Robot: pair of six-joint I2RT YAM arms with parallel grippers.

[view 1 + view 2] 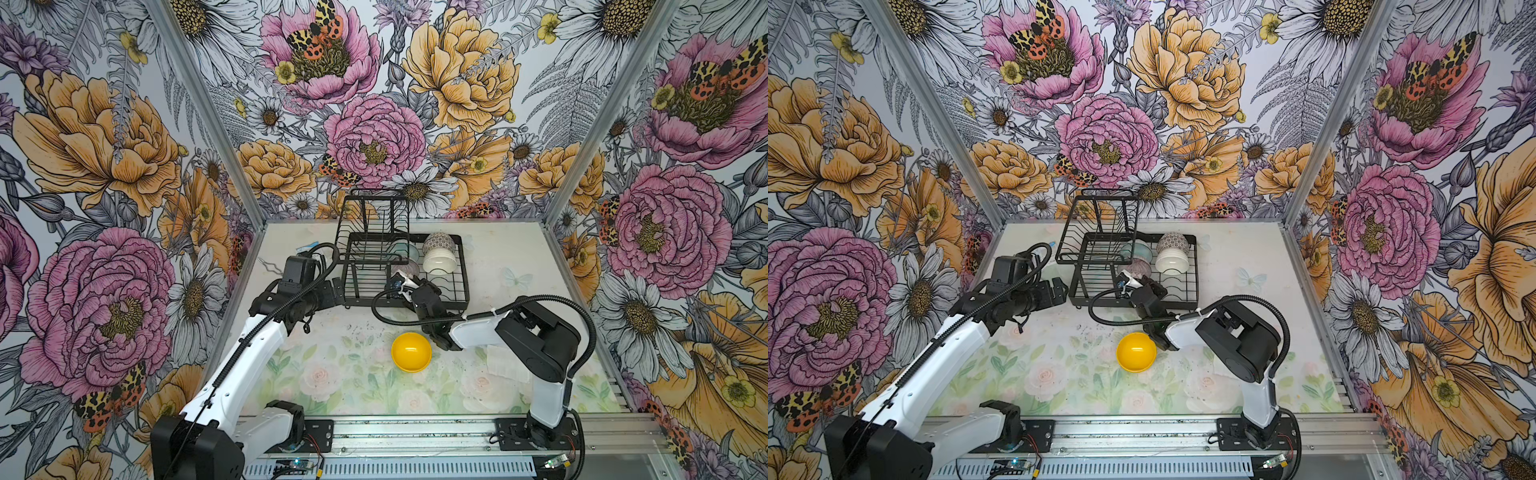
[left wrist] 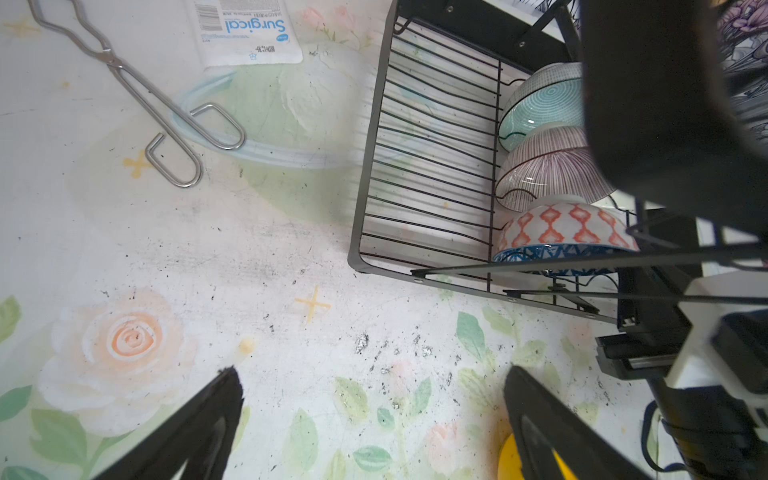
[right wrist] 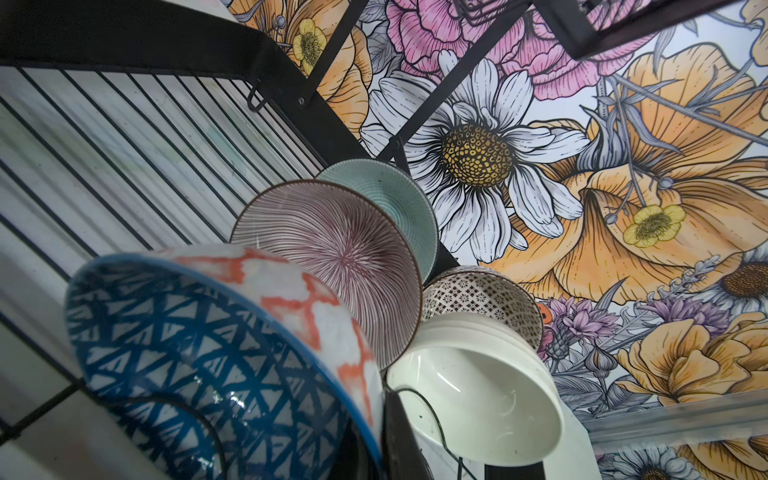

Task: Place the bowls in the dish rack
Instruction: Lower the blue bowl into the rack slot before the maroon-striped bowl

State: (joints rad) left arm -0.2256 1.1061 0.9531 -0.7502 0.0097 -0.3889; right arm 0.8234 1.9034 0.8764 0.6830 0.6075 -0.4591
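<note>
The black wire dish rack (image 1: pixel 464 270) (image 1: pixel 1196 270) stands at the back middle of the table. Leaning in it are the teal bowl (image 3: pixel 386 187), pink lined bowl (image 3: pixel 332 257), black-and-white bowl (image 1: pixel 439 242) and cream bowl (image 1: pixel 439 261). My right gripper (image 1: pixel 405 286) (image 3: pixel 374 415) reaches over the rack's front and is shut on the rim of the blue bowl (image 3: pixel 187 353) (image 2: pixel 561 232), which stands tilted in front of the pink one. The yellow bowl (image 1: pixel 411 351) (image 1: pixel 1136 352) lies on the table before the rack. My left gripper (image 1: pixel 338 291) (image 2: pixel 374 382) hangs open and empty by the rack's left front corner.
Metal tongs (image 2: pixel 137 91) and a surgical mask packet (image 2: pixel 245 33) lie left of the rack near the back. A raised wire basket tier (image 1: pixel 374 224) stands over the rack's left half. A white sheet (image 1: pixel 505 361) lies under my right arm.
</note>
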